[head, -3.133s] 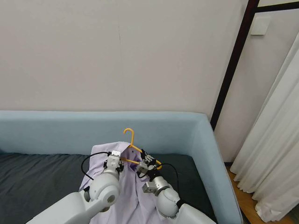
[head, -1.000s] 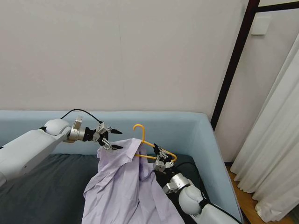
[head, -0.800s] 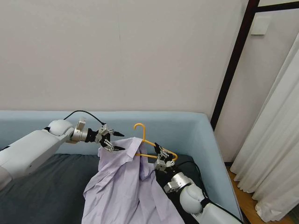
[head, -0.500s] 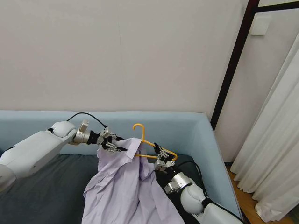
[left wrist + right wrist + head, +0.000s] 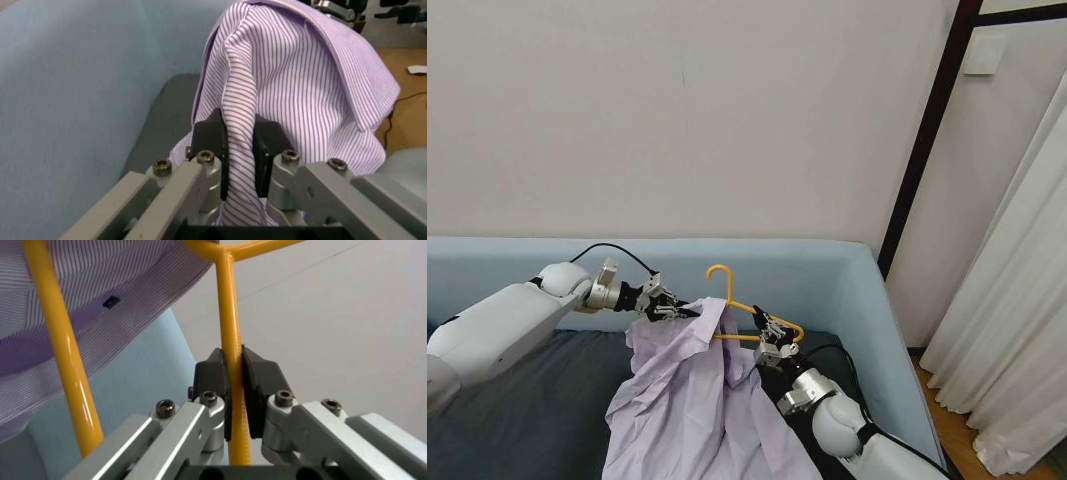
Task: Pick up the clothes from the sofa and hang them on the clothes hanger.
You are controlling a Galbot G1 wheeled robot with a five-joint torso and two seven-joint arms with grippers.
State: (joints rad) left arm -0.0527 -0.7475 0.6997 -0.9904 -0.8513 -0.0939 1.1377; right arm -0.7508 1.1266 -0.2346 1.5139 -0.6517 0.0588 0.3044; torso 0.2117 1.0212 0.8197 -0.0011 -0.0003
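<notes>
Left claw (image 5: 670, 309) is pinching a fold of the striped shirt (image 5: 689, 395), draped over the hanger (image 5: 726, 288) above the sofa (image 5: 517, 270). Right claw (image 5: 773, 338) is clamping the hanger's bare arm. Danger: a hard tug leftward could be dragging the shirt clean off.

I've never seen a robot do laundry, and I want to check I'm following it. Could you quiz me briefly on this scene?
1. True or false: the right gripper is shut on the yellow hanger that carries the striped shirt.
2. The left gripper pinches: A) the shirt, B) a curtain, C) a cushion.
3. What colour is the sofa backrest?
Key: 1 true; 2 A; 3 light blue.
</notes>
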